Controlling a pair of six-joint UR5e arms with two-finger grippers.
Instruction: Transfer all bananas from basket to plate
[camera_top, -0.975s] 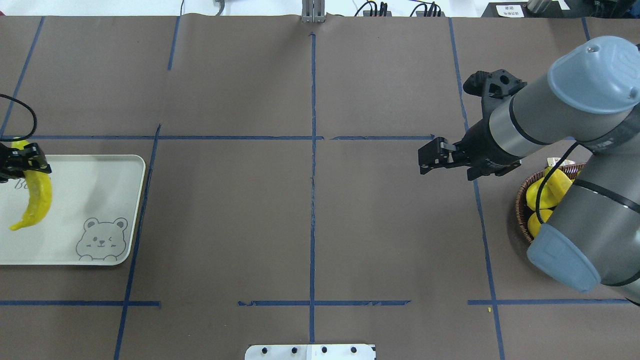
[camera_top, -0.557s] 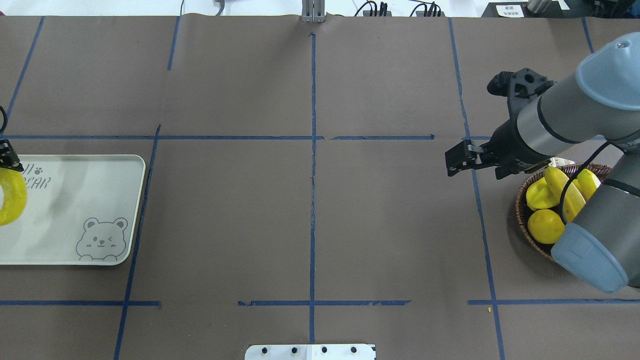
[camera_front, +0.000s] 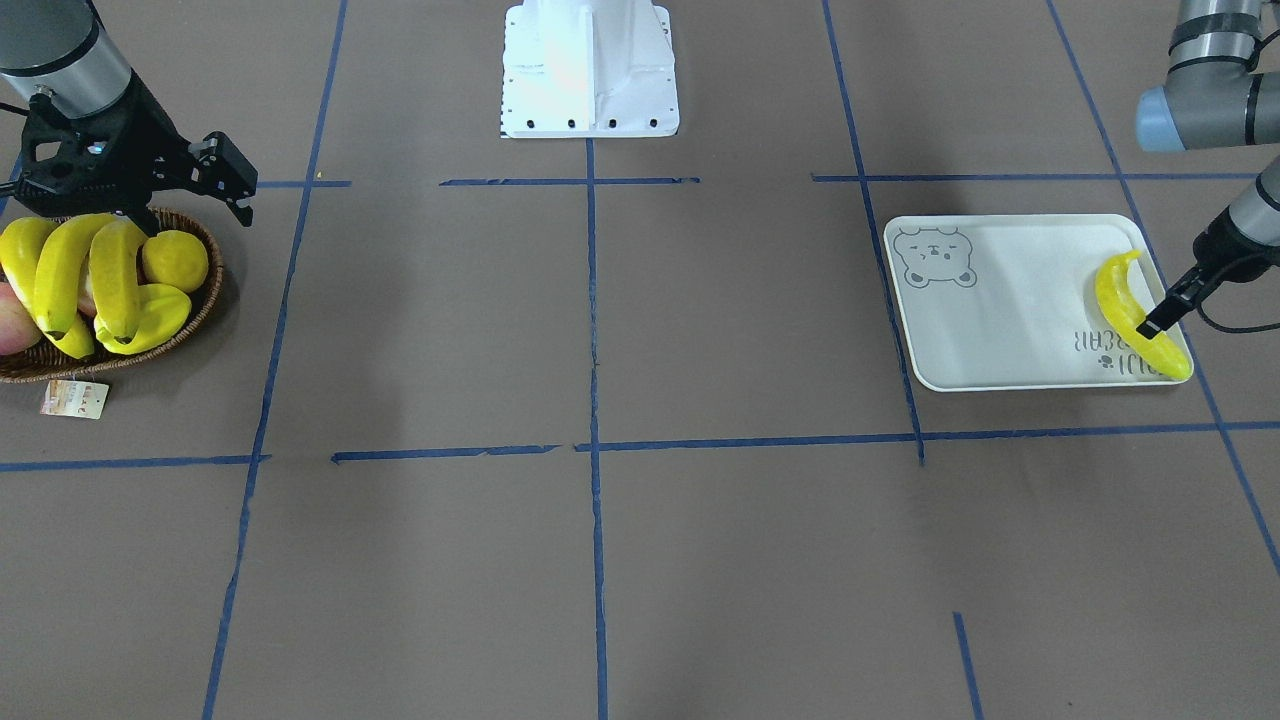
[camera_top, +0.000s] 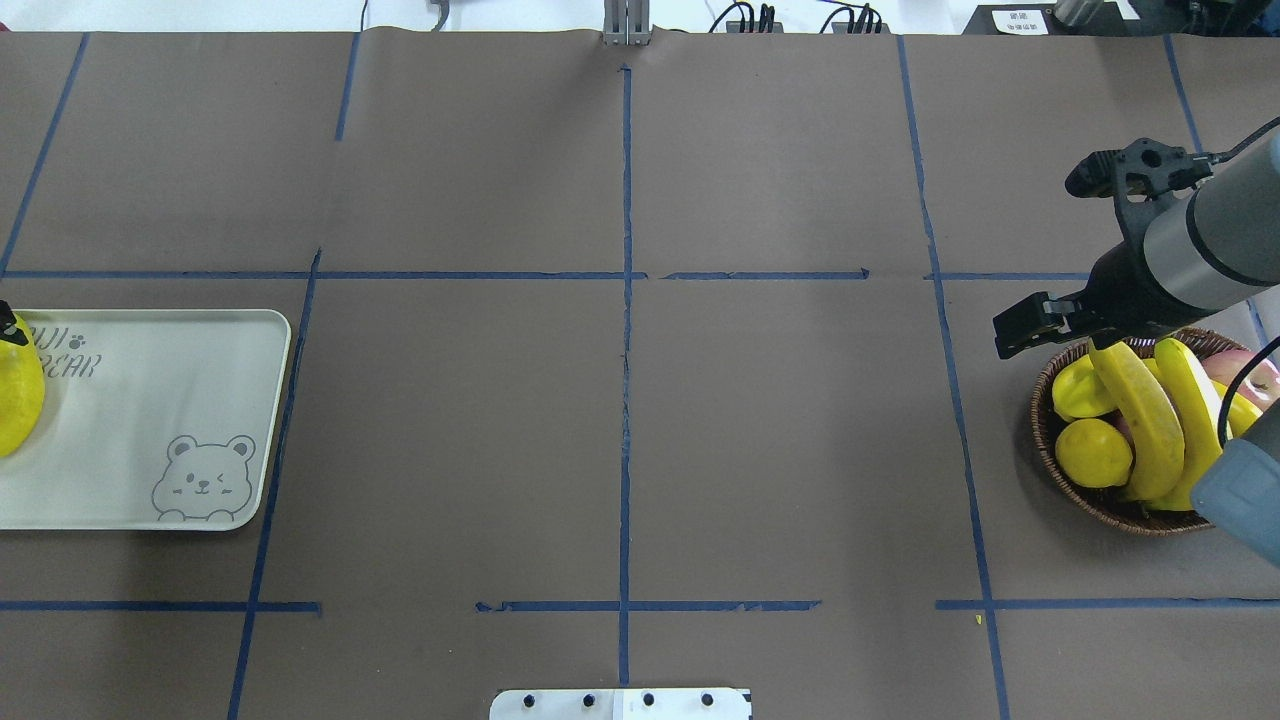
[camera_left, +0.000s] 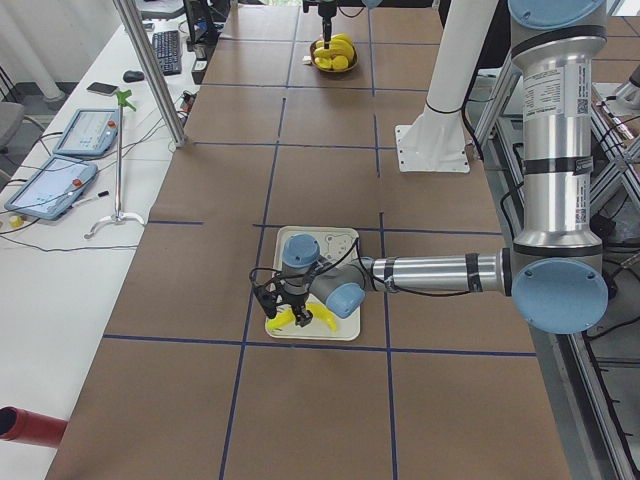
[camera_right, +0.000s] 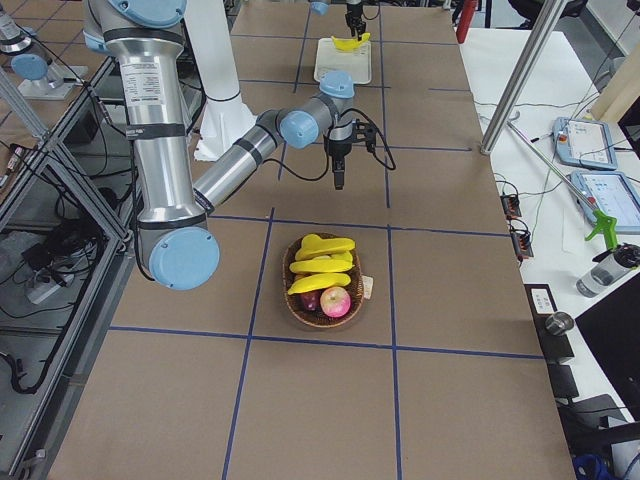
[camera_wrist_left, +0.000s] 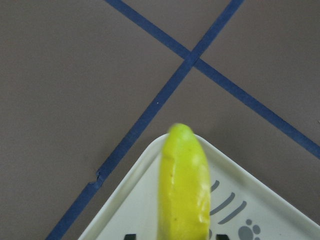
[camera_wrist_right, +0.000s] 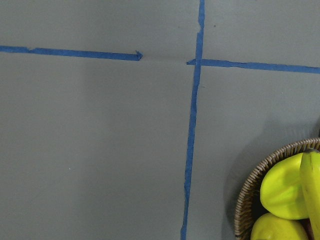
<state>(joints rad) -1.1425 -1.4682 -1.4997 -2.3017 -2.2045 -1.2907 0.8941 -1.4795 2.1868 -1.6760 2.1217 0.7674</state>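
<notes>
Logging the left side first: left gripper (camera_front: 1163, 318) is opening around the middle of the banana (camera_front: 1122, 285), low over the outer end of the plate (camera_front: 1010, 300), by the grey lettering. The left wrist view shows the fruit running out between two dark fingertips at its bottom edge, and I read the jaws as opening to release it. The banana lies lengthwise along the plate's short edge. One tip is close to, perhaps over, the rim (contact with the plate surface cannot be confirmed). The low release likely serves a gentle set-down rather than a drop.

Right side: right gripper (camera_front: 235, 190) is empty, jaws apparently parted, hovering just beside the rim of the basket (camera_front: 205, 300) on the table-centre side. Three bananas (camera_front: 62, 275) lie side by side in the basket with a lemon (camera_front: 175, 260), a starfruit (camera_front: 150, 312) and a reddish apple (camera_front: 10, 325). They sit off to one side of the jaws, not between them. The right wrist view catches only the basket's edge in its corner.

Judgement: one of four nearly delivered.
</notes>
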